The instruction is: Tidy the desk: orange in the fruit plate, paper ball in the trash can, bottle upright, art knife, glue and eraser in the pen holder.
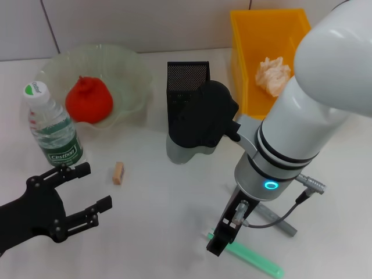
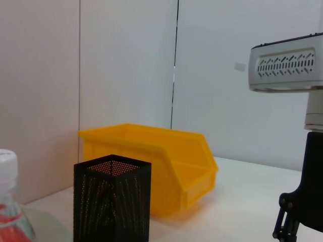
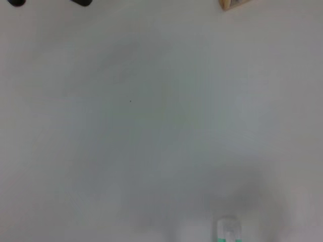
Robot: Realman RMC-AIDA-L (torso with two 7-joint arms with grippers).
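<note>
The orange (image 1: 88, 100) lies in the pale-green fruit plate (image 1: 125, 64) at the back left. In front of the plate the bottle (image 1: 53, 129) stands upright. The paper ball (image 1: 272, 74) rests inside the yellow trash can (image 1: 250, 35). My right arm partly hides the black mesh pen holder (image 1: 187, 78). On the table lies the tan eraser (image 1: 118, 172), with my left gripper (image 1: 97, 186) open and empty just left of it. My right gripper (image 1: 224, 235) hangs low over the green art knife (image 1: 253, 257). A grey stick (image 1: 279, 222), maybe the glue, lies beside it.
The left wrist view shows the pen holder (image 2: 112, 199) in front of the trash can (image 2: 151, 161), the bottle's cap (image 2: 5, 161) and my right arm (image 2: 287, 60). A white wall stands behind the desk. A cable (image 1: 273, 224) loops off the right wrist.
</note>
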